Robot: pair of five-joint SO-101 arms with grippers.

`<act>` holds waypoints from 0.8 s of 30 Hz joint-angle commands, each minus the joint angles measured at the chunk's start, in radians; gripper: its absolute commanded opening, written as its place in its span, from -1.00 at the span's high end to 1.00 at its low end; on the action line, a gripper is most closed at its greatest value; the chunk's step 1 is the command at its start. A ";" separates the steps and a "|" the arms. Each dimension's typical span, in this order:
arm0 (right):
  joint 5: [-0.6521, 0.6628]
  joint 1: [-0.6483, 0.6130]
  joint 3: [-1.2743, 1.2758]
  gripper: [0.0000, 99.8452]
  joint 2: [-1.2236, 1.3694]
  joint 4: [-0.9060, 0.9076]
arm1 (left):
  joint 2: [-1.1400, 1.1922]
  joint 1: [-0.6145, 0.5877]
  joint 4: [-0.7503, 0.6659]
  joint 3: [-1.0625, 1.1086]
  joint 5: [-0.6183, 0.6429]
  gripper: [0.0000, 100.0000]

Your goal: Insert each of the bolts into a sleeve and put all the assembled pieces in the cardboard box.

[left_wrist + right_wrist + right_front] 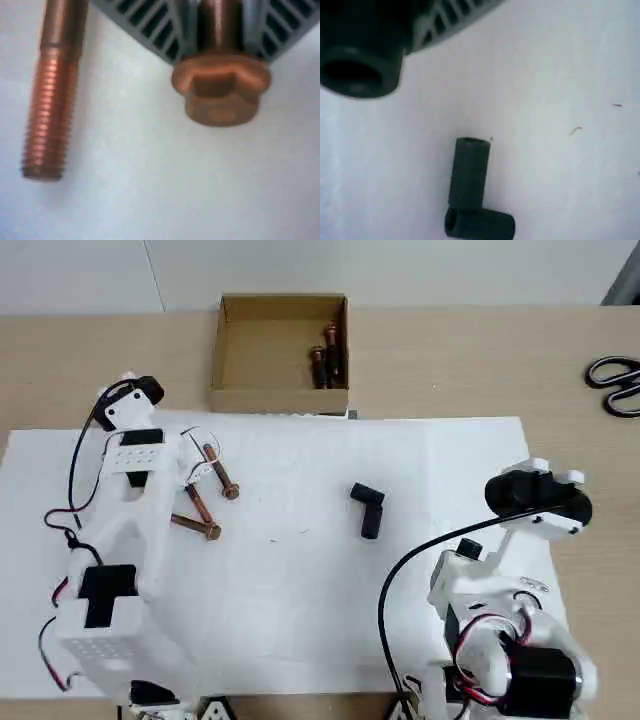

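The left gripper (pixel 200 458) is down at the left side of the white sheet (pixel 300 620). It pinches a bolt (pixel 220 90). The shaft goes up between the grey ribbed jaws and the copper hex head sticks out just above the sheet. Just beside it a second bolt (pixel 50 115) lies on the sheet, with its threaded end pointing the same way as that head. The two are close but do not touch. A third bolt (pixel 195 526) lies a little nearer to the base of the arm, with its head toward the middle of the sheet.

The right gripper (pixel 380 45) is over the right side of the sheet and is closed on a black sleeve (pixel 360 72). The open end of this sleeve faces the wrist camera, and the sleeve hangs above the sheet. Two loose sleeves (pixel 371 523) lie near the middle of the sheet, between the arms. They touch at one end and make a corner shape.

The box (pixel 280 398) stands on the table (pixel 450 360) at the far edge of the sheet. Some assembled pieces (pixel 328 352) are inside, against its right wall. Scissors (pixel 615 385) lie at the far right of the table, well apart from everything else.
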 commanded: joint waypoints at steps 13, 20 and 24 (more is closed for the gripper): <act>0.121 -0.051 -0.170 0.99 0.002 -0.024 | 0.005 0.069 0.674 -1.009 -0.003 0.99; 0.152 -0.134 -0.176 0.99 -0.001 -0.013 | -0.052 0.195 0.747 -1.488 -0.071 0.99; 0.152 -0.203 -0.176 0.99 -0.001 -0.012 | -0.186 0.319 0.747 -1.543 -0.166 0.99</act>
